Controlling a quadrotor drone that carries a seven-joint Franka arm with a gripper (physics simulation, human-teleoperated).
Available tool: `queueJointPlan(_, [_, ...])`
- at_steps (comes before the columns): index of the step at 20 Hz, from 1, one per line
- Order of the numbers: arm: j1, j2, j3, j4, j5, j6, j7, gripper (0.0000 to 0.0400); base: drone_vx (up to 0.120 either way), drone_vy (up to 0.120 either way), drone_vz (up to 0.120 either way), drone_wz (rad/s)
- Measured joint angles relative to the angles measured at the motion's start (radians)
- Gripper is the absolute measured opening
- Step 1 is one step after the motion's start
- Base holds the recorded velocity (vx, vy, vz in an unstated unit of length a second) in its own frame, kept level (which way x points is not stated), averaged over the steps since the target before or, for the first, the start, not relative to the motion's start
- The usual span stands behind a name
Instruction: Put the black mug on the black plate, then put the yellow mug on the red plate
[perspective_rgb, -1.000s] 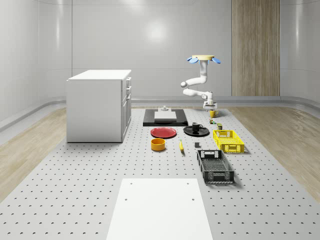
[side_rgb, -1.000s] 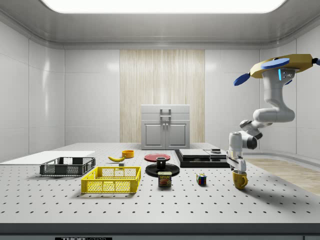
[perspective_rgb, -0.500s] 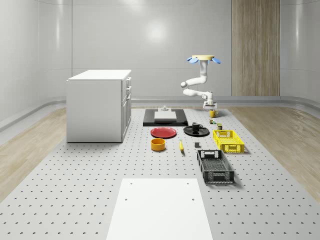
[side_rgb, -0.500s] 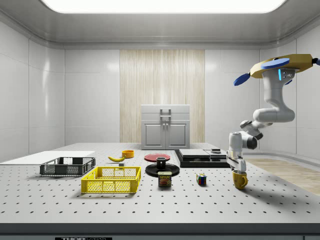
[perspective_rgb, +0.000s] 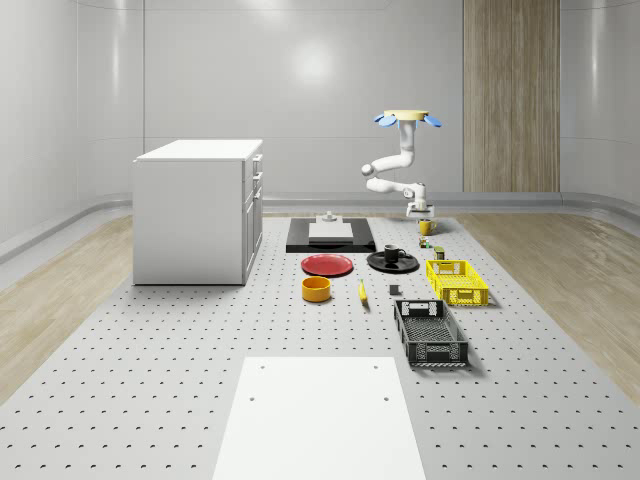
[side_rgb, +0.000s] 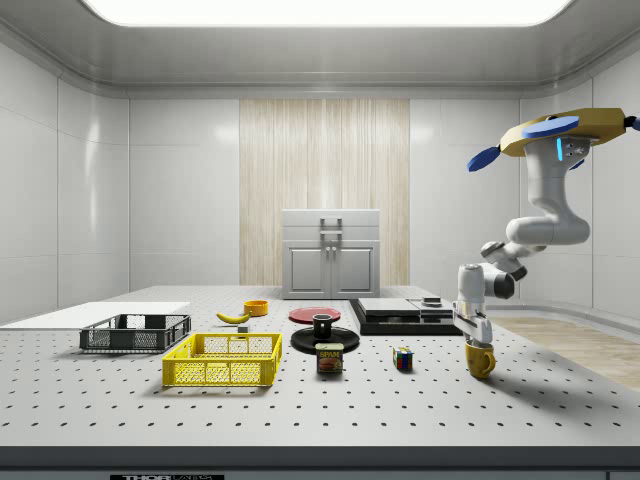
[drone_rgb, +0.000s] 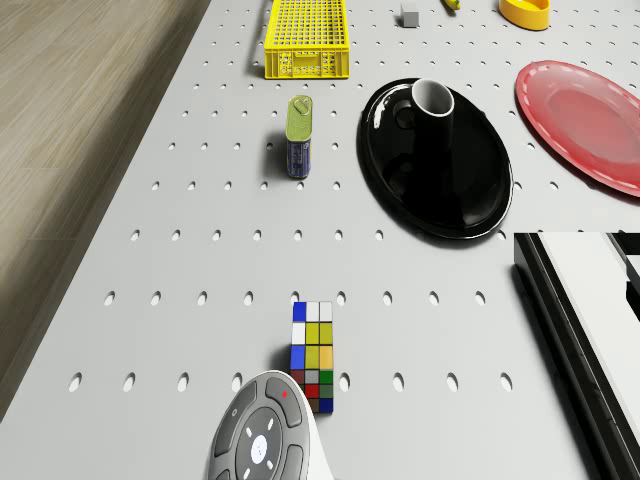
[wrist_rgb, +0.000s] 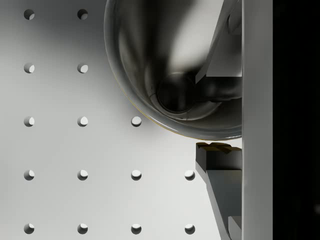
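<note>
Black mug (drone_rgb: 432, 100) already sat on black plate (drone_rgb: 470, 190). Gripper (side_rgb: 476, 337) straddled yellow mug (side_rgb: 480, 361) rim near table's edge, fingers (wrist_rgb: 220, 160) not yet clamped for lift; drone (side_rgb: 560, 135) hovered above.

A yellow mug (side_rgb: 480, 360), a black mug (drone_rgb: 437, 118) on a glossy black plate (drone_rgb: 400, 190), a red plate (drone_rgb: 585, 120), a many-coloured cube (drone_rgb: 313, 355), yellow basket (drone_rgb: 306, 38), white arm (side_rgb: 545, 215).

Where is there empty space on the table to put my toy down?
The widest bare patch lies between the white cabinet and the white sheet. It is crowded around the black plate, red plate, yellow basket and black basket.
</note>
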Motion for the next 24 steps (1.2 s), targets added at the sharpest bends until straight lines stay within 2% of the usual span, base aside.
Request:
queueJointPlan(12, [0.011, 0.01, 0.0, -0.005, -0.003, -0.013, -0.007, 0.0101, 0.0, 0.0, 0.0, 0.0])
queueJointPlan(18, [0.025, 0.01, 0.043, -0.043, 0.036, -0.052, -0.005, 0.01, 0.0, 0.0, 0.0, 0.0])
queueJointPlan(24, [0.037, 0.013, 0.115, -0.091, 0.103, -0.105, 0.003, 0.01, 0.0, 0.0, 0.12, 0.0])
